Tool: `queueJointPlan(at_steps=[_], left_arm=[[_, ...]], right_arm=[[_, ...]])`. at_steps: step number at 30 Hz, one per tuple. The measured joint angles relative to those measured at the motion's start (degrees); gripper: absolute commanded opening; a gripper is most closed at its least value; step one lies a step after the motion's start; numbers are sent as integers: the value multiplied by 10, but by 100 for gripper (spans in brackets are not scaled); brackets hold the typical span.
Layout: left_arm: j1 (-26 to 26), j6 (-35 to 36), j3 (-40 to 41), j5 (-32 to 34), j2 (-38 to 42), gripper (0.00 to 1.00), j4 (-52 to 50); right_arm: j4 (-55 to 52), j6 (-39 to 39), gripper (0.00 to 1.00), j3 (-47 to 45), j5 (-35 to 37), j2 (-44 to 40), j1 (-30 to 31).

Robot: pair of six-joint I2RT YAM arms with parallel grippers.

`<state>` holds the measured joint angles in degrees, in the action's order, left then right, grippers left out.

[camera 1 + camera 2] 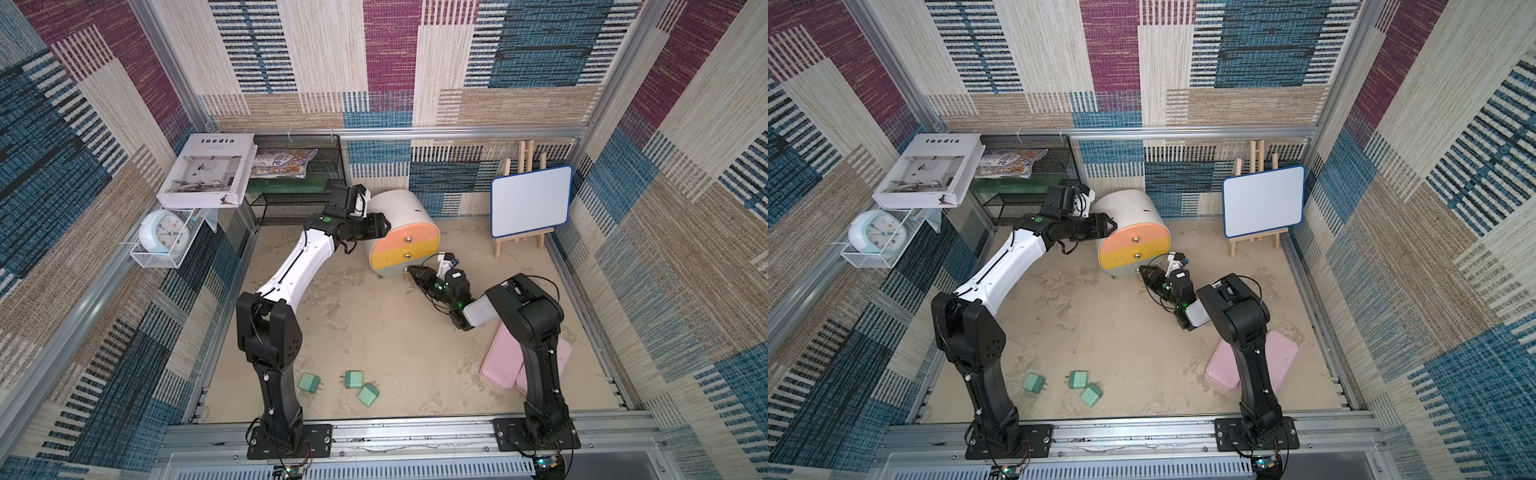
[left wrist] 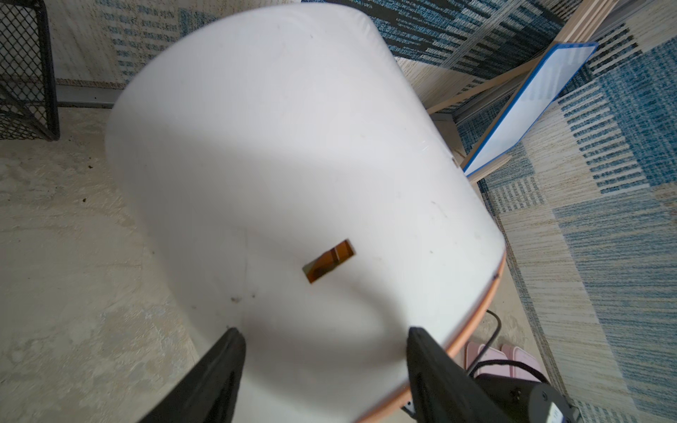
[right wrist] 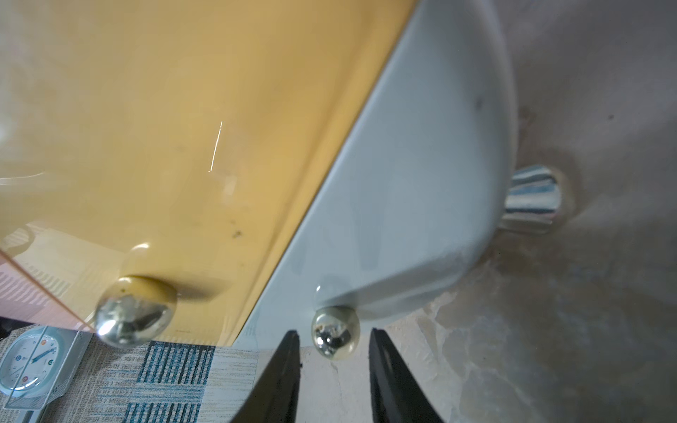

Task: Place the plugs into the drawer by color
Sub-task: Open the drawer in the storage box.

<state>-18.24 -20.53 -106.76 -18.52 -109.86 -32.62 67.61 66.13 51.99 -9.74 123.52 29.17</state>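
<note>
Centre of the frame in both top views: the white barrel drawer (image 1: 400, 208) stands on the beige floor (image 1: 374, 324) with its three fronts shut. My left pincer (image 1: 384, 227) rests against the white shell at the drawer's upper-left rim, jaws spread wide and clasping nothing. My right pincer (image 1: 410, 271) brackets the silver knob (image 3: 335, 338) of the grey-green bottom front (image 3: 421, 183), jaws narrowly parted (a sliver of gap shows on either side) and not yet gripping. Three mint-green plugs (image 1: 354, 379) lie loose at lower centre, well apart from the drawer.
</note>
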Motion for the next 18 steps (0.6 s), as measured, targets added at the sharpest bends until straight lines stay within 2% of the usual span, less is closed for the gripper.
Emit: queueJointPlan(at_steps=[11, 18], left_arm=[[0, 0, 0, 1, 0, 73, 0], [0, 0, 0, 2, 0, 73, 0]], right_arm=[[9, 13, 39, 24, -12, 29, 3], [10, 17, 36, 38, -19, 36, 4]])
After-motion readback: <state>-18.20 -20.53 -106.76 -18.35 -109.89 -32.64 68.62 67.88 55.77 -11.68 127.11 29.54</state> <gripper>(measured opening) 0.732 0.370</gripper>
